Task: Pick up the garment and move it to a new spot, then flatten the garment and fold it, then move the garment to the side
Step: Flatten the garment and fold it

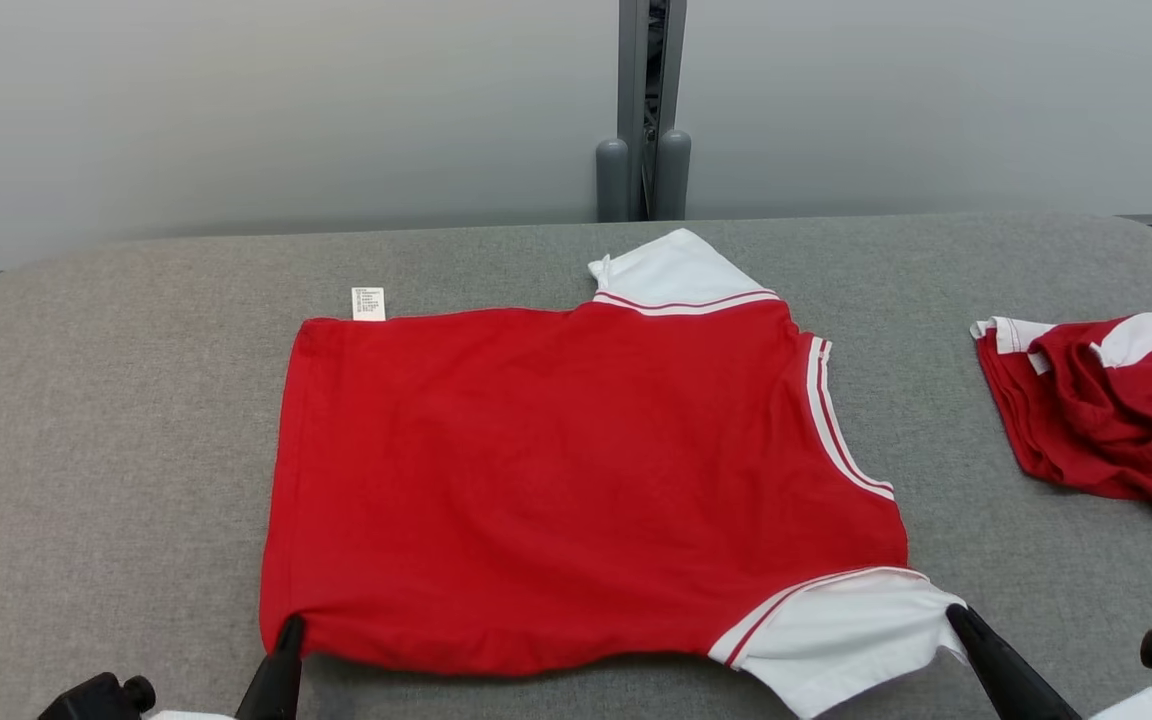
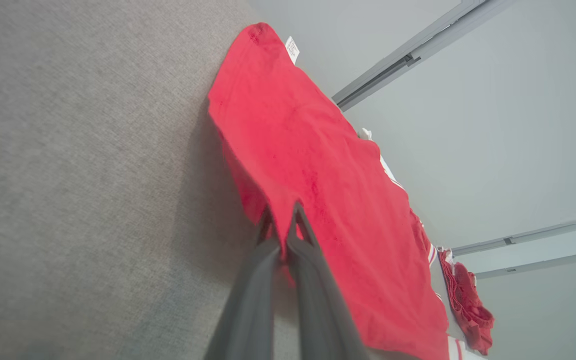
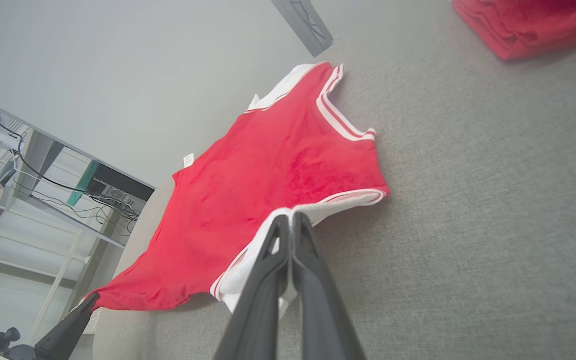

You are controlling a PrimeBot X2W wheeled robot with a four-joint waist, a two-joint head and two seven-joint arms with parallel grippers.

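Two pinches hold a red garment (image 1: 576, 480) spread near the middle of the grey table (image 1: 116, 450).
My left gripper (image 1: 288, 632) is clamped on the red hem and my right gripper (image 1: 956, 612) on the white sleeve (image 1: 836, 640), both at the table's near edge. I judge relocating done, flattening nearly done, folding and setting aside left. A crumpled red bundle (image 1: 1106, 420) lies at the table's right end, and a pale wall (image 1: 236, 110) rises behind the table.

Head view: high, looking forward and down over the table (image 1: 86, 400) to the wall (image 1: 236, 100). Left wrist view: low, close along the shirt (image 2: 318, 165) hem, rolled sideways. Right wrist view: close at the sleeve (image 3: 328, 206), probably tilted. All three share the shirt.
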